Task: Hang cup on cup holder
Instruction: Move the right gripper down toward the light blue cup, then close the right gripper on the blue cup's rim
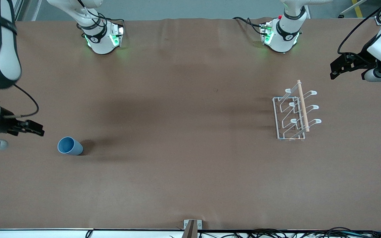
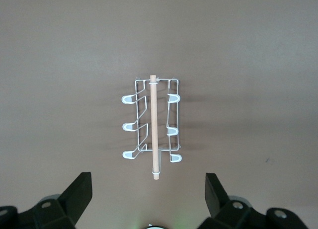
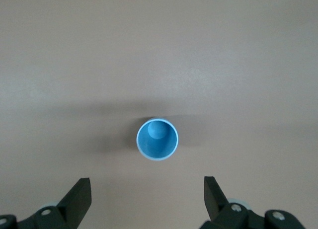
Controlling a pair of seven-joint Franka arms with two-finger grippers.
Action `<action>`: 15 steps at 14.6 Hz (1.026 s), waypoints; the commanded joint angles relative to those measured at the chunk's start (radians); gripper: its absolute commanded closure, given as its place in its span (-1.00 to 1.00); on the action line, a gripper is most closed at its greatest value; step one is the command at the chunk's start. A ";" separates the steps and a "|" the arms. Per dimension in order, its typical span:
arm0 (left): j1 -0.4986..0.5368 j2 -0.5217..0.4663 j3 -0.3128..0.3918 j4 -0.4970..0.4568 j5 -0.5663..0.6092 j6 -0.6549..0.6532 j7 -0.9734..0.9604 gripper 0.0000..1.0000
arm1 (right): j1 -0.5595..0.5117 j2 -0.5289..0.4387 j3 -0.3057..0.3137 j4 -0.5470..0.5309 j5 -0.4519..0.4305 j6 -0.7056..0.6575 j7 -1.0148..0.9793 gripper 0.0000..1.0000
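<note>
Light-blue cup [image 1: 69,146] stands upright on the brown table [image 1: 184,138], mouth up, toward the right arm's end, nearer the front camera than the rack; empty inside, nothing touching it; right wrist view shows it [image 3: 157,139] straight down the mouth, round base visible. Cup holder [image 1: 295,114] sits well apart from the cup, toward the left arm's end; white wire rack, rectangular base flat on the table, six looped prongs angling out in two rows, all bare; light wooden rod [image 1: 303,105] runs along the top; left wrist view has the rack [image 2: 151,127] centred with the rod [image 2: 154,127] along its middle. Right gripper [image 1: 33,128] hangs in the air over the table just beside the cup, at the table's edge; fingers [image 3: 79,196] spread wide, holding nothing. Left gripper [image 1: 337,67] hangs over the table near the rack, off its rod-side corner; fingers [image 2: 79,191] spread wide too, empty.
</note>
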 commanded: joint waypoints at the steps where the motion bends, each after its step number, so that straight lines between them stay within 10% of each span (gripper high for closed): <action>1: -0.001 0.010 -0.002 0.024 0.003 -0.008 0.007 -1.00 | -0.010 0.061 0.004 -0.009 0.018 0.060 -0.019 -0.99; 15: 0.001 0.011 0.000 0.024 0.003 -0.008 0.007 -1.00 | -0.063 0.218 0.004 -0.172 0.017 0.315 -0.077 -0.94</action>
